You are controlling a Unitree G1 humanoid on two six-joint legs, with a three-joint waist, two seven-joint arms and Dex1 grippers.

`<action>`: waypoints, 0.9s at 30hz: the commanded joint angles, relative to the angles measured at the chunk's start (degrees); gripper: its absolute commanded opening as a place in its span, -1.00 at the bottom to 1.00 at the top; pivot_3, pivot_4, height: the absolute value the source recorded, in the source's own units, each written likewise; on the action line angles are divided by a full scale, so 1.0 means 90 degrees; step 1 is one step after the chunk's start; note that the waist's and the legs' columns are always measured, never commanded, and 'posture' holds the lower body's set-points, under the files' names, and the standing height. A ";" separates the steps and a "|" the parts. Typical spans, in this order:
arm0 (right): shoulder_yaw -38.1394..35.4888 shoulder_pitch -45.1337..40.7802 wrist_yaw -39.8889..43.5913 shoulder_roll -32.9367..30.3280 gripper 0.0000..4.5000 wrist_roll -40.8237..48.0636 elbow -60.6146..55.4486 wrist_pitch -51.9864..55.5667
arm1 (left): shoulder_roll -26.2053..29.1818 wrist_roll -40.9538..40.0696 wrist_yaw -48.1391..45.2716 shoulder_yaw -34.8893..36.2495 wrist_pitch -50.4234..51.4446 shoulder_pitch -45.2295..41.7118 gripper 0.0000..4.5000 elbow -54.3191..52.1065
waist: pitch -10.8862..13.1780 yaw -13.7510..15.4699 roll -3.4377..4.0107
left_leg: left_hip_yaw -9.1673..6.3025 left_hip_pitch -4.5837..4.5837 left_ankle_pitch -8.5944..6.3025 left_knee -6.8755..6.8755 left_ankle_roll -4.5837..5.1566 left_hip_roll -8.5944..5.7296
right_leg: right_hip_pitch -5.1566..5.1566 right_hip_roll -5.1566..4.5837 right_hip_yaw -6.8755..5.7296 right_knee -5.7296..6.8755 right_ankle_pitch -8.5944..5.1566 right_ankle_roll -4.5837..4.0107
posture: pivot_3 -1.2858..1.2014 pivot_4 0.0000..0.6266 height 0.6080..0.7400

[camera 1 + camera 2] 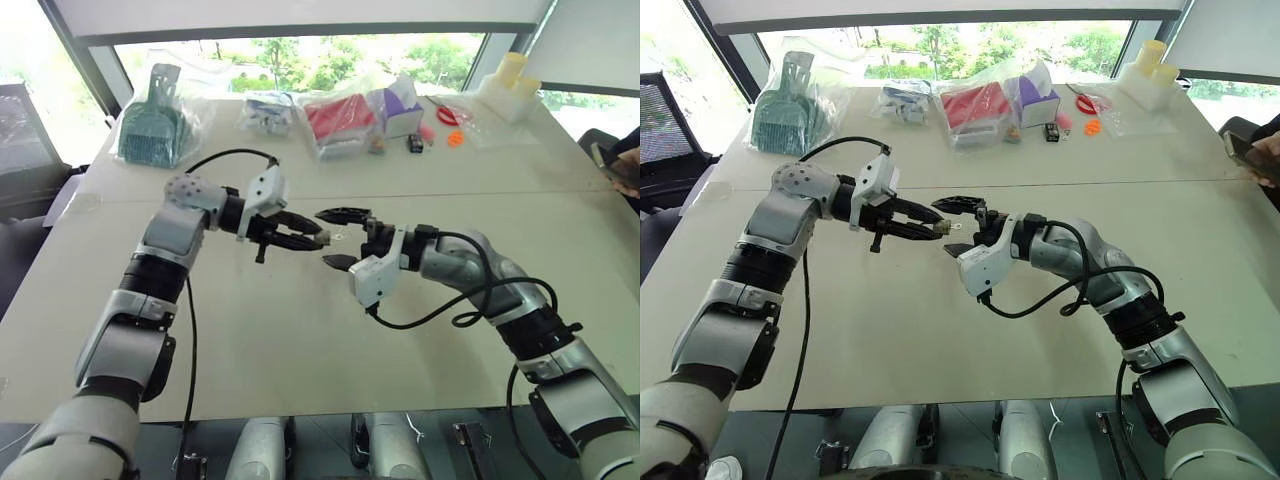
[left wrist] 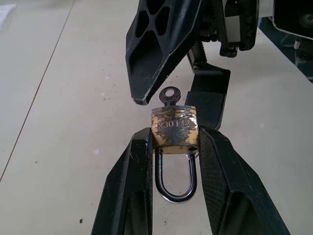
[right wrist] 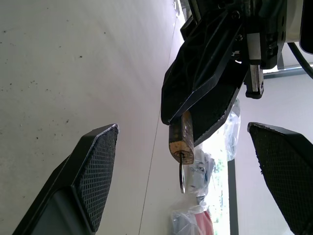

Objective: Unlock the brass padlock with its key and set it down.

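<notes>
Left jaws clamped on brass padlock (image 2: 174, 132), key (image 2: 169, 95) inserted; right jaws wide.

We count one padlock (image 2: 174, 131) and one key (image 2: 169, 95). Two claws show: the left claw (image 1: 297, 233) and the right claw (image 1: 340, 239). One counter (image 1: 300, 350) carries everything. Along its far edge we see clear bags: green scoop (image 1: 150, 125), white parts (image 1: 268, 112), red item (image 1: 340, 118); and an unbagged purple box (image 1: 403, 108). One hand (image 1: 628, 165) shows at the edge.
</notes>
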 commanded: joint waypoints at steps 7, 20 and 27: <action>-0.0104 -0.0175 -0.0248 0.0062 -0.58 -0.0156 -0.0010 -0.0243 | 0.0090 -0.0129 -0.0037 0.0134 0.0167 0.0006 -0.68 -0.0387 | 0.0000 -0.0004 0.0000 | 0.0000 0.0000 0.0000 0.0000 0.0000 0.0000 | 0.0000 0.0000 0.0000 0.0000 0.0000 0.0000 | 0.03 -0.52 1.00; -0.0111 -0.0168 -0.0235 0.0044 -1.00 -0.0236 0.0053 -0.0281 | 0.0170 -0.0014 0.0134 0.0130 0.0132 0.0090 -0.12 -0.0402 | 0.0000 -0.0008 0.0001 | 0.0000 0.0001 0.0000 0.0000 0.0000 0.0000 | 0.0000 0.0000 0.0001 0.0001 0.0000 0.0000 | 0.03 -0.52 1.00; -0.0135 -0.0139 -0.0218 -0.0006 -1.00 -0.0220 0.0126 -0.0252 | 0.0360 -0.0088 0.0383 0.0360 -0.0034 0.0138 0.97 -0.0472 | 0.0000 -0.0006 0.0001 | 0.0000 0.0001 0.0000 0.0000 0.0000 0.0000 | 0.0000 0.0000 0.0001 0.0001 0.0000 0.0000 | 0.03 -0.52 1.00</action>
